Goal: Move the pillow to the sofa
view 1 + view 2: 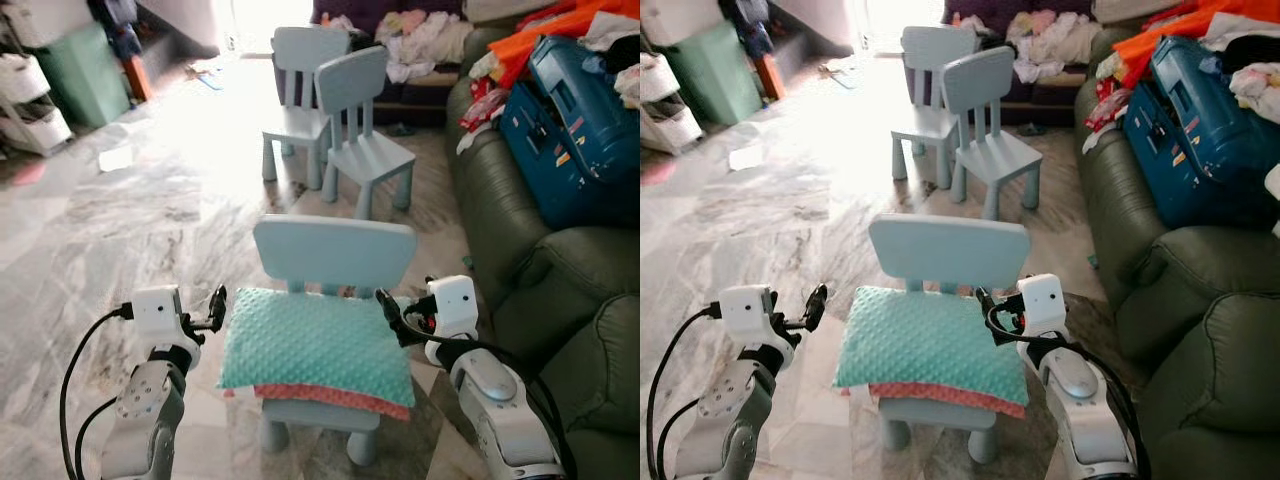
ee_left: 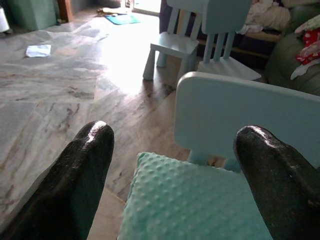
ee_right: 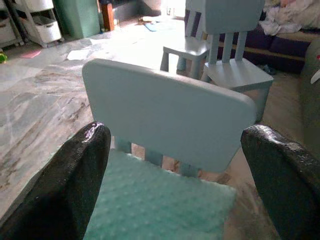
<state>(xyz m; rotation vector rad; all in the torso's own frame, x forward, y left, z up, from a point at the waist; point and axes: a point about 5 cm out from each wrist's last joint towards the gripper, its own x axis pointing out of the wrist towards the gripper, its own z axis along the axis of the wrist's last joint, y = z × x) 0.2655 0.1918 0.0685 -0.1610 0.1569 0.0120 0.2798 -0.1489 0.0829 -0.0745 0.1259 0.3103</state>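
A teal dotted pillow [image 1: 315, 345] with a pink underside lies flat on the seat of a small light-blue chair [image 1: 333, 248] right in front of me. My left gripper [image 1: 216, 303] hovers at the pillow's left edge. Its black fingers [image 2: 87, 150] are open, and the pillow's far left corner [image 2: 190, 205] shows ahead between them. My right gripper [image 1: 391, 316] is at the pillow's right edge, open too, its fingers [image 3: 82, 155] spread wide over the pillow and facing the chair back [image 3: 170, 115]. The dark green sofa [image 1: 560, 280] stands on the right.
A blue suitcase [image 1: 570, 130] and loose clothes [image 1: 560, 30] cover the far part of the sofa. Two more light-blue chairs [image 1: 340, 110] stand ahead on the marble floor [image 1: 120, 220]. A green bin [image 1: 80, 70] and white drawers [image 1: 30, 100] stand at the far left.
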